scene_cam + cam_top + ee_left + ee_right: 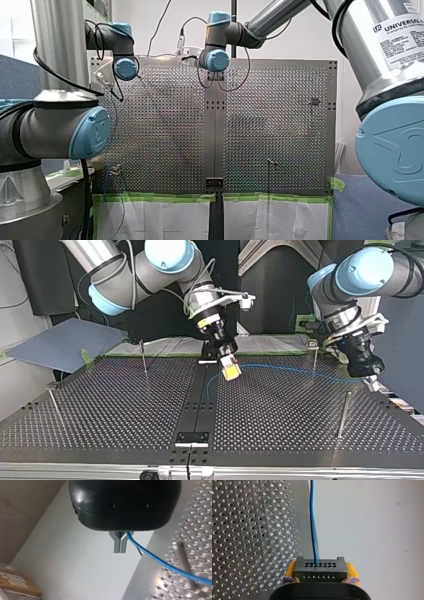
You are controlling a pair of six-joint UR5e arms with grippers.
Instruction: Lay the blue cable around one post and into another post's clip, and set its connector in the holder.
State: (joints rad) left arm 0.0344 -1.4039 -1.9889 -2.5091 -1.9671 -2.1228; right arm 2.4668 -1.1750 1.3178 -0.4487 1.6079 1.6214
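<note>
The blue cable [280, 369] hangs above the perforated table [110, 405] between my two grippers. My right gripper [231, 371], at the middle of the top view, is shut on the cable's black connector [320, 566], which sits between its yellow pads [290, 571]. The cable [312, 525] runs straight out of the connector, ahead of the gripper. My left gripper [120, 545], at the top view's right [371, 382], has its metal fingers shut on the cable [160, 561] beyond the table's edge. A thin post [182, 557] stands beside that gripper.
Thin posts stand on the table in the top view: one [143, 357] at the back left, one with a clip head [314, 356] at the back right, one [343, 412] at the right, one [55, 407] at the left. A black block [192, 438] sits on the centre strip.
</note>
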